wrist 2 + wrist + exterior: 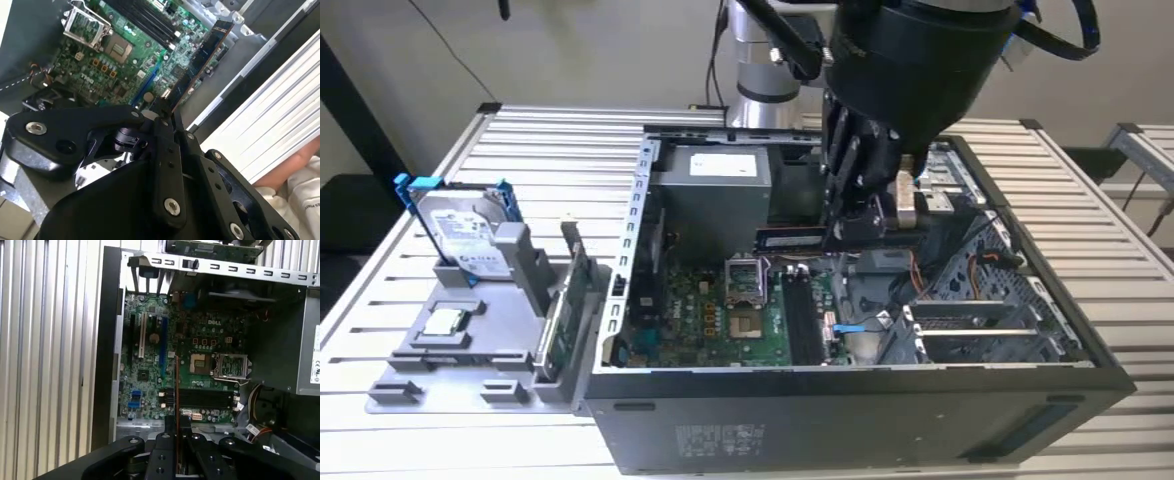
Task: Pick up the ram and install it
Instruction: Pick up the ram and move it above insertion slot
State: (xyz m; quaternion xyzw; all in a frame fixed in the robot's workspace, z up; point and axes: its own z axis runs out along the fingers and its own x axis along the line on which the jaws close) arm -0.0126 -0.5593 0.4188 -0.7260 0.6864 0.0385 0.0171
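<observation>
Ram point(206, 55) was pinched near its middle in gripper point(169, 116), fingers closed tight on it, hanging high above motherboard point(707, 320) inside open case point(854, 420). Off to the side of motherboard, outside case, stood hard drive point(460, 235).

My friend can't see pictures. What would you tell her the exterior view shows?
A black robot gripper holds the ram, a thin dark stick, above the green motherboard inside an open computer case. On the exterior view's left, a grey stand holds a silver hard drive and a green card.
</observation>
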